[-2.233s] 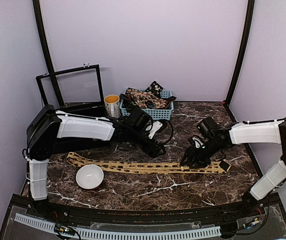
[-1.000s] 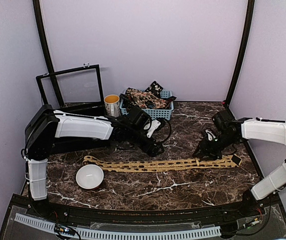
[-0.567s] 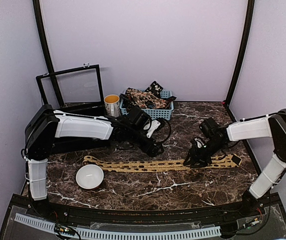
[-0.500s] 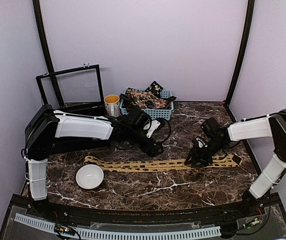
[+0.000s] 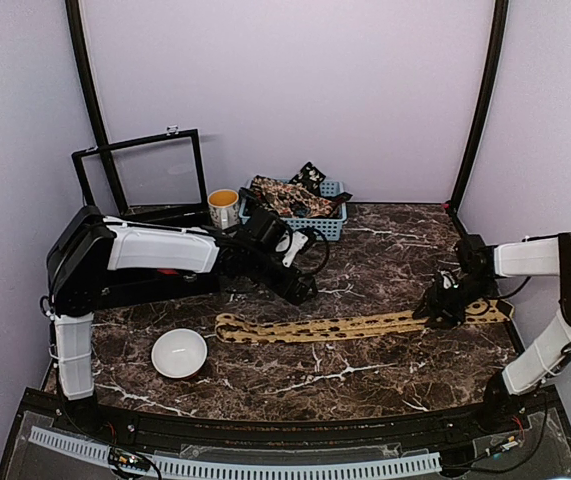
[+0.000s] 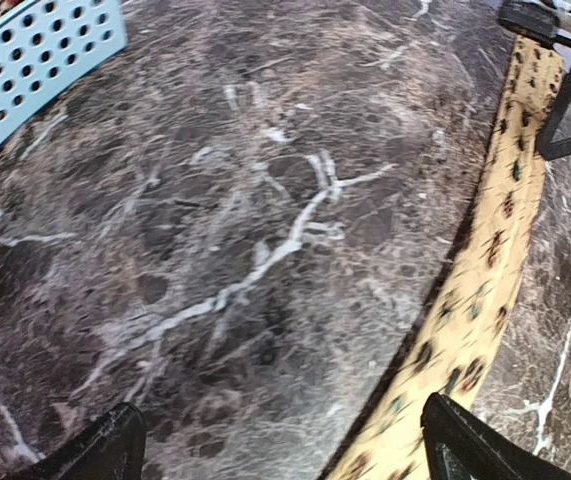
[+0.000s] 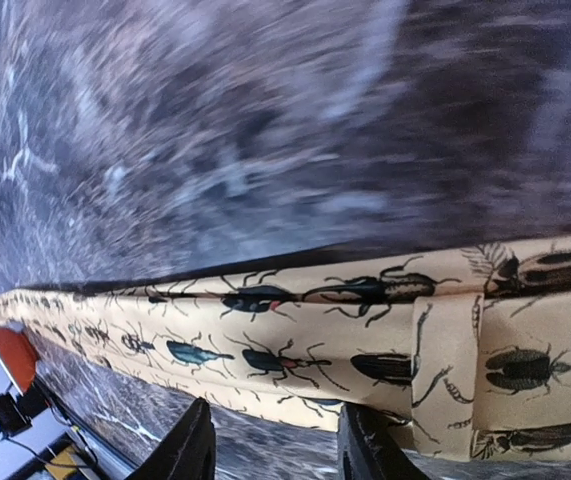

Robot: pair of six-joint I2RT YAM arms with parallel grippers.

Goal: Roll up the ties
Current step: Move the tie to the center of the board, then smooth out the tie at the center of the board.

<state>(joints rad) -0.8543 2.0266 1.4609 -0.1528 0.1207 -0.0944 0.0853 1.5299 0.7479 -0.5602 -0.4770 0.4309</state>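
Note:
A mustard-tan tie printed with dark beetles lies flat in a long strip across the marble table. My right gripper is low over its right part, short of the wide end. In the right wrist view the fingers stand apart at the near edge of the tie, marble showing between them in the right gripper. My left gripper hovers open just behind the tie's middle. In its own view the left gripper spans bare marble beside the tie. Dark printed ties fill the basket.
A pale blue plastic basket stands at the back, its corner in the left wrist view. A mug sits beside it and a black frame leans at the back left. A white bowl rests front left.
The tie has slid to the right along the table together with my right gripper. My left gripper has opened a little wider and drawn slightly back.

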